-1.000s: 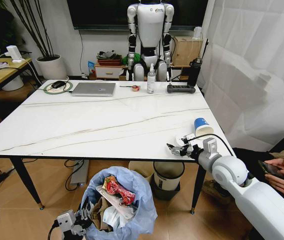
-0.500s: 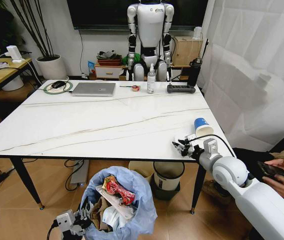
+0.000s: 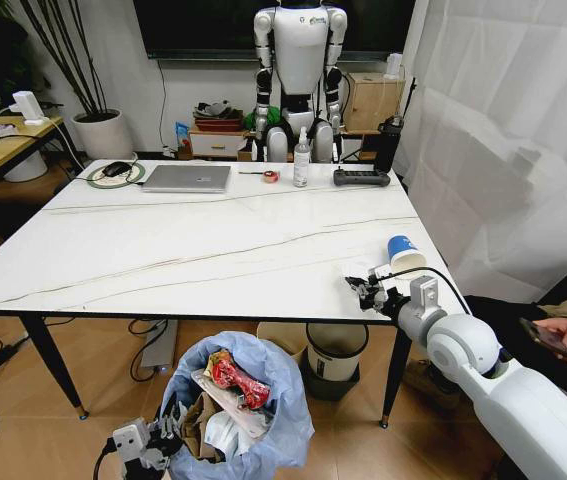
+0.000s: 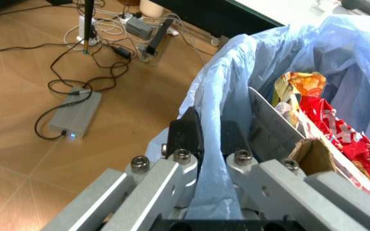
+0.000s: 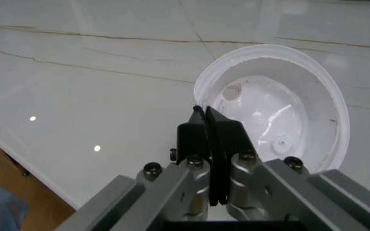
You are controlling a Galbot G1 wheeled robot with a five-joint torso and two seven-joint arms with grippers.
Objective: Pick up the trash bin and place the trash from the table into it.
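Pinching round white lid (image 5: pixel 281 108): right end effector (image 5: pixel 209 126), seemingly.

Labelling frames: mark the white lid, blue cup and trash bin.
white lid (image 5: pixel 281 110), right wrist view, inner face.
blue cup (image 3: pixel 404 252), head view, side wall.
trash bin (image 3: pixel 285 425), head view, bag's outer side.

On the worktop (image 3: pixel 193 250), at its near right corner: white lid (image 3: pixel 375 276), with blue paper cup (image 3: pixel 404 253) just behind. Along the far edge: laptop (image 3: pixel 187 178) toward the left, spray bottle (image 3: pixel 302 160) right of it. Below the near edge, on the floor: trash bin (image 3: pixel 235 410), litter inside.
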